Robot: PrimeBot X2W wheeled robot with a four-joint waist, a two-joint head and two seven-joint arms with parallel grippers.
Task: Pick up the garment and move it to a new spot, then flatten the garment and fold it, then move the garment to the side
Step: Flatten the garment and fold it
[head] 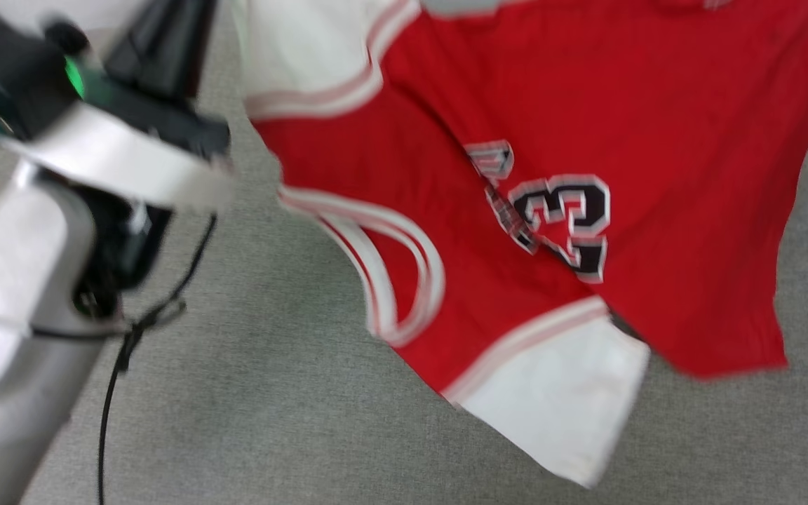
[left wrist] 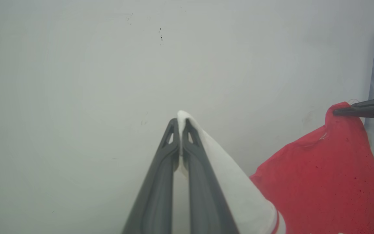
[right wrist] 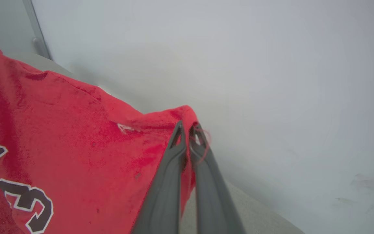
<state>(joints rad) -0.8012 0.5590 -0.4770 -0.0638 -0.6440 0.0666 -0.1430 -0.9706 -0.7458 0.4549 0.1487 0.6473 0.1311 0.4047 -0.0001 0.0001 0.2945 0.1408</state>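
The garment (head: 537, 105), a red jersey with white sleeve panels and a dark white-outlined number, hangs spread in the air above the grey surface in the head view. In the left wrist view my left gripper (left wrist: 181, 125) is shut on a white sleeve corner of the garment (left wrist: 226, 169). In the right wrist view my right gripper (right wrist: 187, 129) is shut on a red corner of the garment (right wrist: 76, 136). The right gripper's dark fingers (left wrist: 365, 110) also show pinching the red cloth at the far right of the left wrist view.
A grey cloth-covered surface (head: 271, 393) lies under the garment. My pale left forearm (head: 18, 280) with a black cable fills the left of the head view. A pale wall (left wrist: 109, 65) stands behind the grippers, with a grey frame (right wrist: 37, 32) at the left.
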